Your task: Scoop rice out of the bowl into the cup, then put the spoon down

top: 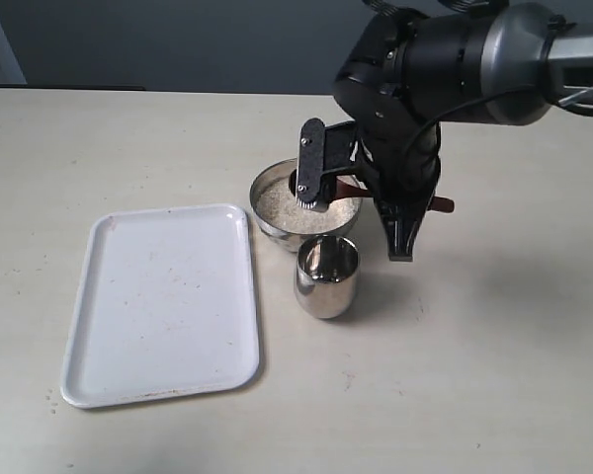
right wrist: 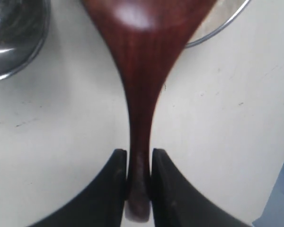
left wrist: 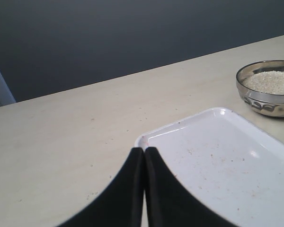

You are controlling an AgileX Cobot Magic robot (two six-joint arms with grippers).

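Note:
The steel bowl (top: 270, 229) holds off-white rice (top: 277, 205) at mid-table, and the steel cup (top: 326, 278) stands upright just in front of it. My right gripper (top: 403, 235) hangs at the bowl's right side, shut on the handle of the reddish-brown spoon (top: 348, 186). The handle's end sticks out at the right. In the right wrist view the spoon (right wrist: 142, 71) runs out from my gripper (right wrist: 139, 153) between the cup (right wrist: 14, 38) and the bowl (right wrist: 227, 23); its front is cut off. My left gripper (left wrist: 144, 150) is shut and empty off to the left of the tray.
A white rectangular tray (top: 163, 301) lies left of the bowl and cup, seen also in the left wrist view as the tray (left wrist: 227, 161) with the bowl (left wrist: 267, 100) of rice (left wrist: 272, 81) beyond it. The table's far edge meets a dark wall.

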